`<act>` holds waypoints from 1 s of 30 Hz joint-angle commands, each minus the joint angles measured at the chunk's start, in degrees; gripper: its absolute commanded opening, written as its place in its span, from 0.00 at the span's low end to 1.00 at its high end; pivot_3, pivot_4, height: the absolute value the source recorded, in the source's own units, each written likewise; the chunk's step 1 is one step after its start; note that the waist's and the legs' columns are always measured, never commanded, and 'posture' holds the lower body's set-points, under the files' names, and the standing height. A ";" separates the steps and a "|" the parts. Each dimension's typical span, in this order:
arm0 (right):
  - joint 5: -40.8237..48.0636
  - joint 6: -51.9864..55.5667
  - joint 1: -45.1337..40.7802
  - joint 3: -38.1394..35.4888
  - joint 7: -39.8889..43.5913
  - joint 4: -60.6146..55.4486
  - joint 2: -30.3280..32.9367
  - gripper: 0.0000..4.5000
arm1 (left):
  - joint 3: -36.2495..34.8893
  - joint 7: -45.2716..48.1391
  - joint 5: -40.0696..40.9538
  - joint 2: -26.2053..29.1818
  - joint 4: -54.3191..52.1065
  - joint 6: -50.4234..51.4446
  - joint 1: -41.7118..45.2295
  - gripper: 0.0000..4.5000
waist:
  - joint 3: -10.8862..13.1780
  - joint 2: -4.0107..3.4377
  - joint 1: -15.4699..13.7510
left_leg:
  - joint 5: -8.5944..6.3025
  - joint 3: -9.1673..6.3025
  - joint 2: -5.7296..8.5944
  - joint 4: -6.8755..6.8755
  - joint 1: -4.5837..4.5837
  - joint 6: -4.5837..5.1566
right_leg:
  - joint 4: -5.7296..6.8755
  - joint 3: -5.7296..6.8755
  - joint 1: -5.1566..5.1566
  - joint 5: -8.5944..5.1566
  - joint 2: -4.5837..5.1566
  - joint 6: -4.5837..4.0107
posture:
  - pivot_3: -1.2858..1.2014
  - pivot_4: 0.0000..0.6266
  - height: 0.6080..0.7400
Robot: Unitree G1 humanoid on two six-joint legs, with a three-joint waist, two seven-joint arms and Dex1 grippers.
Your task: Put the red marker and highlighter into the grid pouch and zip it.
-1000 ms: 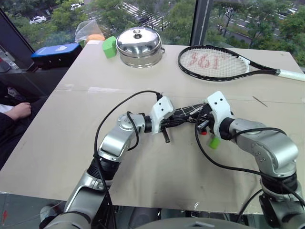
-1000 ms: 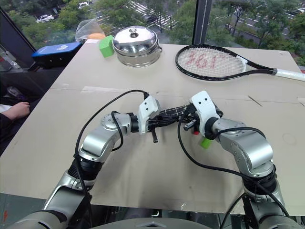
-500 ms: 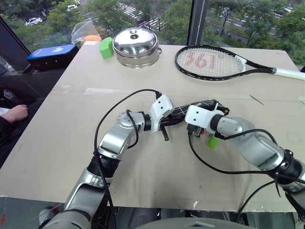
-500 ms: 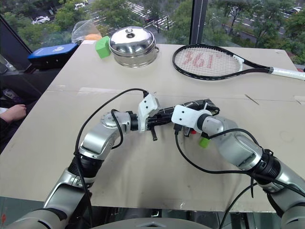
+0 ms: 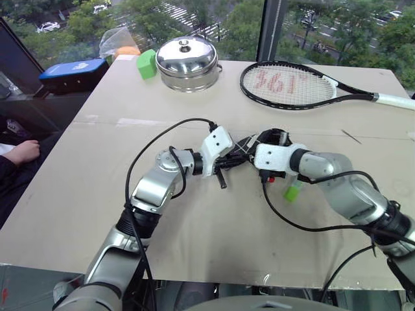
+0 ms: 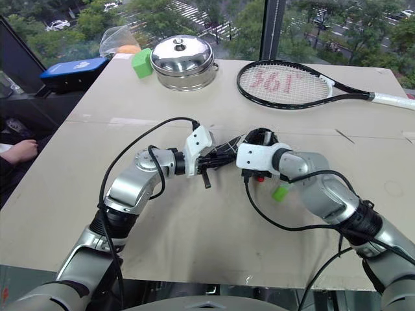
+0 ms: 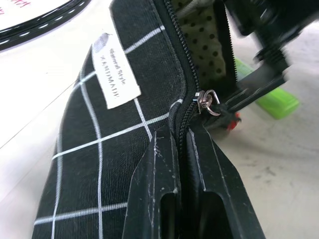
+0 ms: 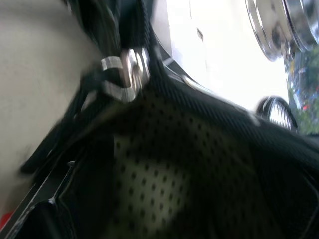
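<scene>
Right gripper (image 5: 267, 144) has rolled over, jaws now wide at the grid pouch (image 7: 114, 149) mouth | left gripper (image 7: 182, 149) pinches pouch's zipper end | highlighter (image 5: 293, 192), red marker (image 5: 271, 181) on desk (image 5: 97, 194), just near-right of pouch; right arm nearer.

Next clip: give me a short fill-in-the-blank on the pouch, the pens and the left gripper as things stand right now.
1. The left gripper is shut on the ____ end of the grid pouch.
2. The pouch's zipper is mostly ____, showing a dotted lining.
3. The highlighter lies on the ____, outside the pouch.
4. The red marker peeks out beneath the ____ arm.

Missing words: zipped; open; table; right
</scene>
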State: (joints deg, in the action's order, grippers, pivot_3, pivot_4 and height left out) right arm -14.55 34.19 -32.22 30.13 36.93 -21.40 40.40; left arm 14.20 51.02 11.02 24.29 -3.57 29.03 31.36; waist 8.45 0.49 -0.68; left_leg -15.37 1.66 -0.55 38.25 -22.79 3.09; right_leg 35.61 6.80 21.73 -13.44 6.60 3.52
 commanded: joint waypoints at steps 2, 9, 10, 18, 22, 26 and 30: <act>12.04 21.35 6.14 -19.40 3.42 -16.49 -6.70 0.99 | -2.95 -0.39 0.53 1.13 1.94 -1.26 1.66 0.00 | 0.00 0.00 -0.20 | 0.00 -0.03 0.00 0.01 -0.01 -0.01 | 0.00 0.04 -0.04 0.00 0.00 -0.01 | 0.52 0.24 1.00; 17.34 52.10 10.21 -30.89 -5.46 -27.62 -26.36 0.99 | -7.19 0.57 3.01 1.55 5.15 -1.73 3.66 0.00 | -0.01 -0.01 -0.09 | -0.03 -0.23 -0.03 0.01 0.01 0.03 | 0.10 0.15 -0.03 0.01 -0.04 -0.03 | 0.52 0.24 1.00; 16.24 53.27 10.21 -30.51 -8.47 -26.14 -28.59 0.99 | -7.34 0.71 3.07 1.65 5.31 -1.80 3.84 0.00 | 0.00 -0.01 -0.09 | -0.04 -0.22 -0.03 0.01 0.02 0.04 | 0.11 0.14 -0.02 0.01 -0.03 -0.03 | 0.52 0.24 1.00; 10.17 48.10 8.57 -25.75 -25.99 -7.07 -37.68 0.99 | -7.68 0.66 2.92 2.46 5.00 -1.93 4.00 0.00 | 0.00 -0.02 0.13 | 0.06 -0.17 0.06 -0.03 0.02 -0.11 | 0.23 0.08 0.04 0.02 -0.05 -0.05 | 0.52 0.24 1.00; 9.02 44.97 8.84 -23.42 -29.08 -2.25 -36.28 0.72 | -7.61 0.17 2.85 2.53 4.00 -1.75 3.50 0.00 | -0.03 0.01 0.25 | 0.06 -0.16 0.07 -0.05 0.05 -0.12 | 0.21 0.06 0.02 0.01 -0.05 -0.04 | 0.52 0.24 1.00; 8.69 43.88 9.42 -22.25 -29.85 -3.53 -34.21 0.28 | -7.74 -0.28 2.88 2.63 3.54 -1.86 2.91 0.00 | -0.01 -0.02 0.12 | 0.10 -0.18 0.06 -0.02 0.13 -0.14 | 0.23 0.05 0.01 0.00 -0.06 -0.01 | 0.52 0.24 1.00; 10.22 47.29 7.86 -22.17 -27.60 -9.37 -28.69 0.05 | -7.85 -0.76 2.46 2.48 4.50 -2.61 2.85 0.00 | 0.00 -0.03 -0.19 | 0.11 -0.26 0.15 0.03 0.07 -0.12 | 0.23 -0.09 0.01 0.00 -0.07 -0.01 | 0.52 0.24 1.00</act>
State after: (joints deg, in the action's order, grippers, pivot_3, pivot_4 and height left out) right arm -3.91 79.63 -23.39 9.65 9.34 -26.52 8.80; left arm 7.35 50.82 13.15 26.65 2.71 27.83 33.52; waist 8.46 0.45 -0.87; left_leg -15.26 1.38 -0.38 38.29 -22.76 2.97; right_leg 35.83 6.69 21.75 -13.43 6.53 3.50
